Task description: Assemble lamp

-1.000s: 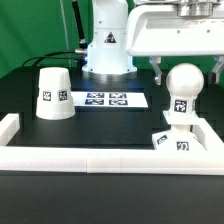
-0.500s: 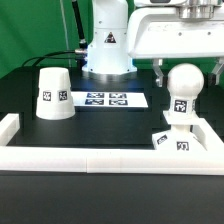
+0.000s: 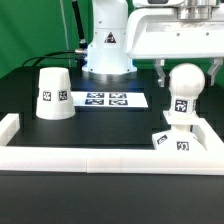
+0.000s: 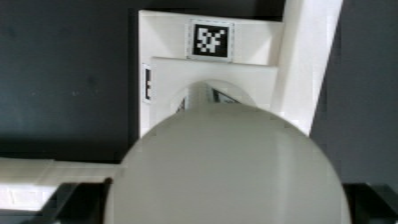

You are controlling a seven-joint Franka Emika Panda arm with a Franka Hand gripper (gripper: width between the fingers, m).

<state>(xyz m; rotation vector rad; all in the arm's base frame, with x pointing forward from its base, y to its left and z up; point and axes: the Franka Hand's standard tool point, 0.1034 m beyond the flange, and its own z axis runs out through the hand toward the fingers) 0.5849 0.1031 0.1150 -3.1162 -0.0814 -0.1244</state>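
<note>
Along the near edge of the black tabletop (image 3: 100,125), long white border rails (image 3: 100,161); mid-tabletop, the flat white marker board (image 3: 107,100). Toward the far-left corner, a tapered white plastic shade (image 3: 52,93), inverted. Near the right edge, a round white bulb (image 3: 183,88) upright on its flat square base (image 3: 173,142). Just above the bulb, the tool (image 3: 186,64); fingers closed around the bulb's top.

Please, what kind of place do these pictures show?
Probably a robotics lab test bench: a black table fenced by white border rails, a marker board of printed tags, and tagged lamp parts like the shade.
</note>
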